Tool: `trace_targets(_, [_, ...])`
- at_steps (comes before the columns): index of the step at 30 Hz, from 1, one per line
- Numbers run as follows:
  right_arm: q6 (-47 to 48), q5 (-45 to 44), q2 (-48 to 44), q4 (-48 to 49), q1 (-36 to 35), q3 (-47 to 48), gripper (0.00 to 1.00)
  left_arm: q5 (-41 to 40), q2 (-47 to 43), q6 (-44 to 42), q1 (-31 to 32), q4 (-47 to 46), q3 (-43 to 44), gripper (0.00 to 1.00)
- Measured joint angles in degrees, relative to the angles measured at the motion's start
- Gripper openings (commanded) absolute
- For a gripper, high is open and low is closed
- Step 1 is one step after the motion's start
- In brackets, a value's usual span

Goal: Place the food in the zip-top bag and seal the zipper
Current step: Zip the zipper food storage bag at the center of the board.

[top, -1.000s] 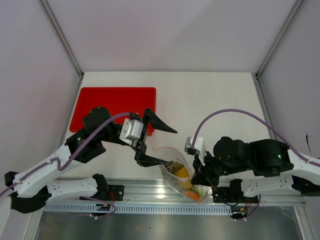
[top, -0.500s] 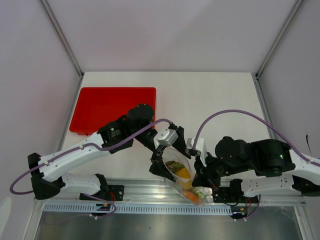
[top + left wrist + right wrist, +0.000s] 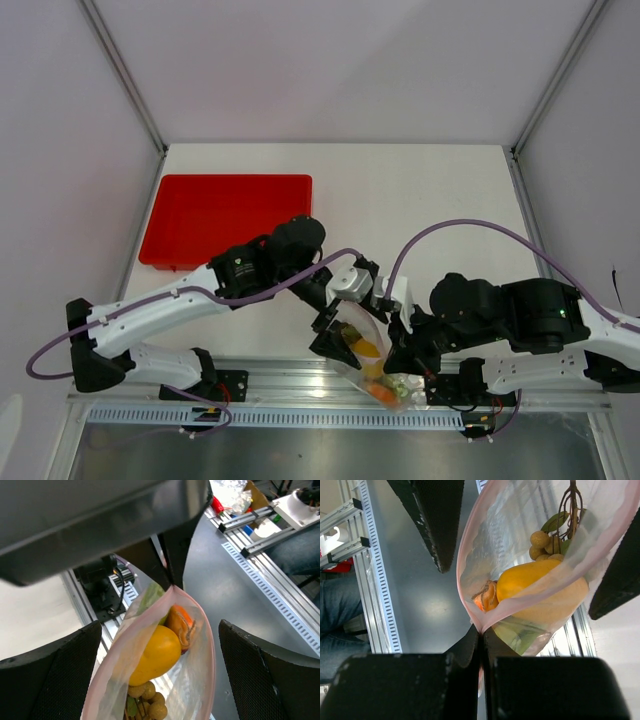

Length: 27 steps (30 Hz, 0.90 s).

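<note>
White walls close in the white table [image 3: 430, 190] on three sides, and a metal rail [image 3: 280, 375] runs along its near edge. Over this rail, between the two arms, hangs the clear plastic bag [image 3: 362, 352] with its mouth open. The pink strip [image 3: 462, 560] runs around the rim of the mouth.

Inside the bag lies a yellow-orange fruit [image 3: 152, 655]. An orange piece [image 3: 181, 625] presses against it, a bunch of tan round berries [image 3: 542, 542] sits at its other side, and some green stalk or leaf [image 3: 515, 630] lies under it against the plastic.

The right gripper [image 3: 481, 635] has its fingers fully together and pinches one end of the bag's mouth, where the two sides of the pink strip meet. The left gripper [image 3: 159, 625] is spread as wide as it goes and holds nothing. One finger stands on each side of the open mouth, apart from the plastic.

A red tray [image 3: 230, 215] rests on the far left part of the table, well apart from the bag. The left arm reaches across in front of the tray towards the bag.
</note>
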<state>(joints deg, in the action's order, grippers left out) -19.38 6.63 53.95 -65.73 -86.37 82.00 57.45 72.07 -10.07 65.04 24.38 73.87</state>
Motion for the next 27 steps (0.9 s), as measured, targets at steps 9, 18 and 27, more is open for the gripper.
trace_targets(9, [0.0,0.5,0.8,0.3,0.0,0.0,0.00,-1.6,-2.8,3.2,0.1,-7.3,-2.5,0.99])
trace_targets(18, [0.2,-2.9,0.2,-1.4,0.0,1.2,0.00,1.9,1.4,2.7,2.3,-3.8,-0.7,0.95])
trace_targets(27, [-0.4,-4.1,0.0,-2.6,0.0,1.2,0.00,0.7,1.3,2.5,2.3,-2.5,-0.7,0.57])
